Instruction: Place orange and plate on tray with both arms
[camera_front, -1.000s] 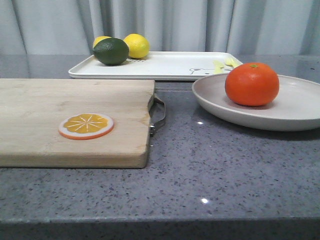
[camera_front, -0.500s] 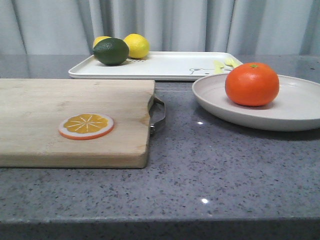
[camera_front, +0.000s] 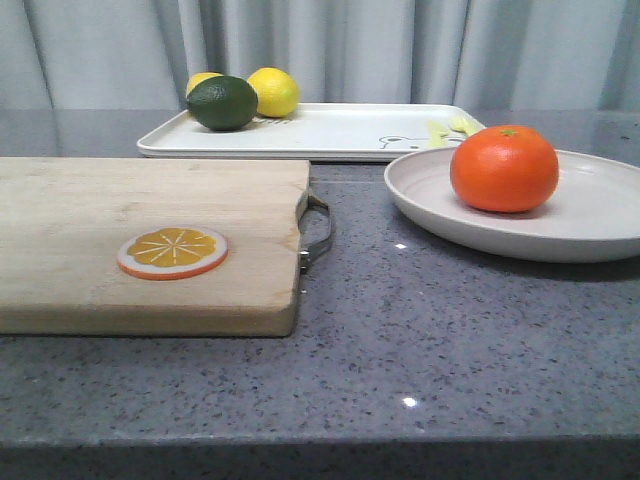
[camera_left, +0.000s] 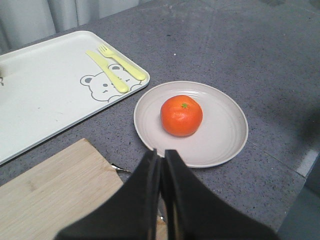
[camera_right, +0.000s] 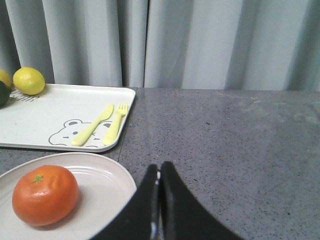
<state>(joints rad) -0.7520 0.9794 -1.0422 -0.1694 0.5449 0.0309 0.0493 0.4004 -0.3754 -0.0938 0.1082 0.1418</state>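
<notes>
Left gripper (camera_left: 161, 155) is sitting w/ jaws pressed together, holding nothing, hanging above the board's (camera_front: 150, 240) right edge and aiming at the plate (camera_front: 600, 215); right gripper (camera_right: 159, 170) is likewise closed and empty, hovering over bare counter just beside the plate's rim. Neither is touching anything yet, so the task is looking unstarted. Orange (camera_front: 504, 168) is resting on the plate, centre-right of the front frame, so prob. one arm takes fruit, other takes plate. Tray (camera_front: 340, 130) is lying behind, upper middle, w/ lemons (camera_front: 273, 91) and a lime (camera_front: 222, 102) crowding its left end and a fork (camera_right: 116, 122) + knife (camera_right: 92, 125) by the bear print, leaving mid-tray as the likely free spot.
</notes>
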